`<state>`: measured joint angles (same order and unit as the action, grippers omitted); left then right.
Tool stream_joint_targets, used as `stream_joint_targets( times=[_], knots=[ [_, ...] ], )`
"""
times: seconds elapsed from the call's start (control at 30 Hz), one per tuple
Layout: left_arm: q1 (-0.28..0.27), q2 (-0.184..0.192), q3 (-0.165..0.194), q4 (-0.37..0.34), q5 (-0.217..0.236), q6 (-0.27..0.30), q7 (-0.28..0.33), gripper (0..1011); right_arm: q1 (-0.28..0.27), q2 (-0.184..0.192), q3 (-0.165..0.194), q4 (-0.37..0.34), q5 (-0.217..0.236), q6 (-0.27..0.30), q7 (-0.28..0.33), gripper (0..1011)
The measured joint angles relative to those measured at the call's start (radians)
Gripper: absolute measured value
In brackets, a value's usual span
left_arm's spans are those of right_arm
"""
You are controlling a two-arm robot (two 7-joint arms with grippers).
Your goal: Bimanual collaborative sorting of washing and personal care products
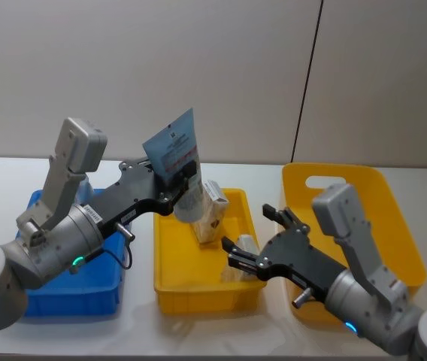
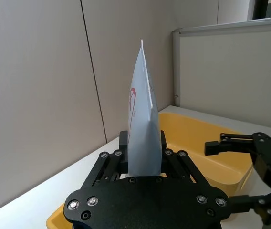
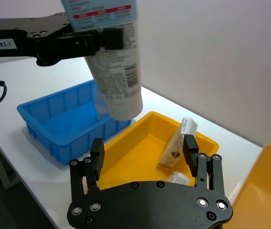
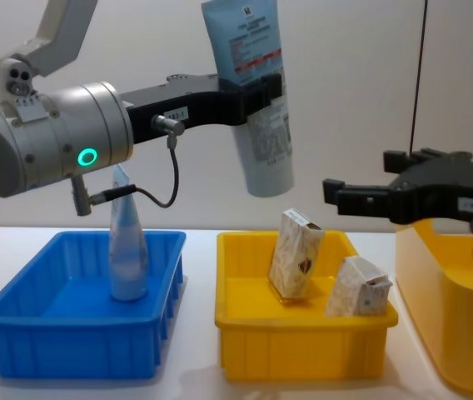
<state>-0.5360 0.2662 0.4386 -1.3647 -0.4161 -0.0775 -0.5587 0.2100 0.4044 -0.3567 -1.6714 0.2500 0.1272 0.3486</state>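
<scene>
Left gripper (image 4: 260,90) is clamped on a pale-blue tube (image 4: 268,158), held cap-down above the small yellow bin (image 4: 303,346), which holds two cartons (image 4: 295,254). Right gripper (image 3: 143,149), jaws apart, hovers over that bin. Another tube (image 4: 126,250) stands in the blue bin (image 4: 70,350).

A left bin (image 4: 20,342), middle bin (image 4: 303,354) and right bin (image 4: 461,333) are lined along a table (image 4: 195,385). A standing tube (image 4: 126,250) is kept in the left bin, and a rear carton (image 4: 295,254) and front carton (image 4: 360,287) in the middle bin. A raised tube (image 4: 257,108) is held over the middle bin by the left gripper (image 1: 180,174).
</scene>
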Motion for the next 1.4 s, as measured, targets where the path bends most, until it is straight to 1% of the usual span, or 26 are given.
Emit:
stream_joint_targets(
  times=[0.27, 0.33, 0.37, 0.47, 0.57, 0.8, 0.87, 1.2, 1.4],
  knots=[
    [0.000, -0.001, 0.001, 0.001, 0.000, 0.000, 0.000, 276, 0.089, -0.002, -0.049, 0.062, -0.021, 0.009, 0.054, 1004],
    [-0.001, -0.001, 0.001, 0.001, 0.000, 0.000, 0.000, 276, 0.103, -0.004, -0.058, 0.072, -0.026, 0.010, 0.061, 1004],
    [-0.001, -0.001, 0.001, 0.001, 0.000, 0.000, 0.000, 276, 0.119, -0.007, -0.067, 0.085, -0.029, 0.010, 0.068, 1004],
    [-0.001, -0.001, 0.001, 0.001, 0.000, 0.000, 0.000, 276, 0.139, -0.010, -0.079, 0.102, -0.036, 0.012, 0.080, 1004],
    [-0.001, -0.001, 0.001, 0.001, 0.000, 0.000, 0.000, 276, 0.176, -0.019, -0.101, 0.132, -0.048, 0.013, 0.095, 1004],
    [-0.002, -0.001, 0.001, 0.001, 0.000, 0.000, 0.000, 276, 0.229, -0.036, -0.133, 0.180, -0.072, 0.014, 0.113, 1004],
    [-0.002, -0.001, 0.001, 0.001, -0.001, 0.000, 0.000, 276, 0.253, -0.047, -0.146, 0.201, -0.082, 0.014, 0.118, 1004],
    [-0.002, -0.001, 0.001, 0.001, 0.000, 0.000, 0.000, 276, 0.314, -0.080, -0.174, 0.265, -0.117, 0.008, 0.126, 1004],
    [-0.002, -0.001, 0.001, 0.001, 0.000, 0.000, 0.000, 276, 0.341, -0.101, -0.182, 0.298, -0.133, 0.003, 0.125, 1004]
  ],
)
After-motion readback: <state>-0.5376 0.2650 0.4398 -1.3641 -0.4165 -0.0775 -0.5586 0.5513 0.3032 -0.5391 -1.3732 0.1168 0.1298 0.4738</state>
